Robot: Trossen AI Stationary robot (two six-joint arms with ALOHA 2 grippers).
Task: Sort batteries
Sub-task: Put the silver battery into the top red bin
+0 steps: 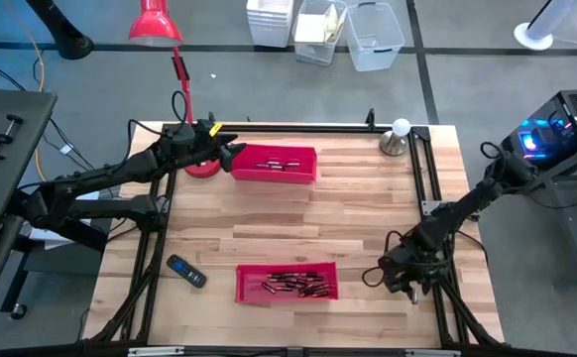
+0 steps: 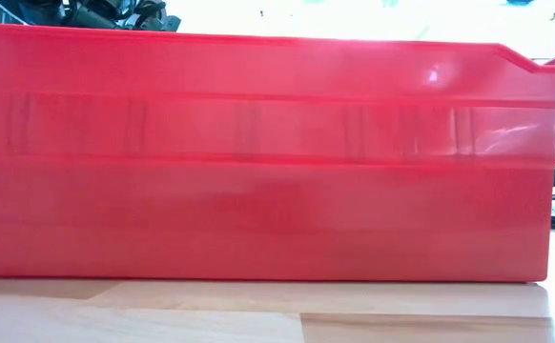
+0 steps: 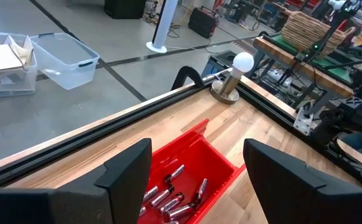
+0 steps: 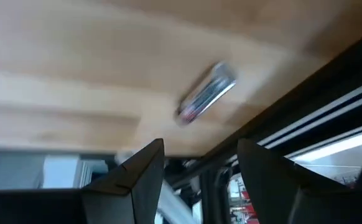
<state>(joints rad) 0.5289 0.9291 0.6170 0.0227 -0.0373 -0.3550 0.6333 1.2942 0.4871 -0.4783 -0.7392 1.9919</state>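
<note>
Two red trays sit on the wooden table [image 1: 358,228], and the far red tray [image 1: 275,164] serves here as the landmark. It lies near the table's back edge and holds a few silvery batteries [image 3: 168,196], which the left wrist view shows lying loose on its floor. The left gripper [image 1: 231,154] hovers just at the left end of that tray, its fingers [image 3: 128,168] spread wide with nothing between them. Close beside the same end of the far tray stands the round base of a red desk lamp [image 1: 154,24], whose shade hangs out past the table's back edge. The near red tray [image 1: 287,282] lies well apart from the far one, toward the front edge, and carries a scattered heap of dark batteries [image 1: 298,286]; in the low view its long red wall [image 2: 258,152] fills nearly everything. A black handset [image 1: 186,271] lies on the bare wood to the left of that near tray, far from the landmark. The right gripper [image 1: 413,285] is down near the table's front right corner, well away from the far tray and to the right of the near one, its fingers [image 4: 140,174] also parted wide and empty. Just ahead of them a single silvery battery [image 4: 206,92] lies on the wood close to the table's black edge rail. A small white-bulbed fixture [image 1: 398,137] stands at the back right corner, level with the far tray.
</note>
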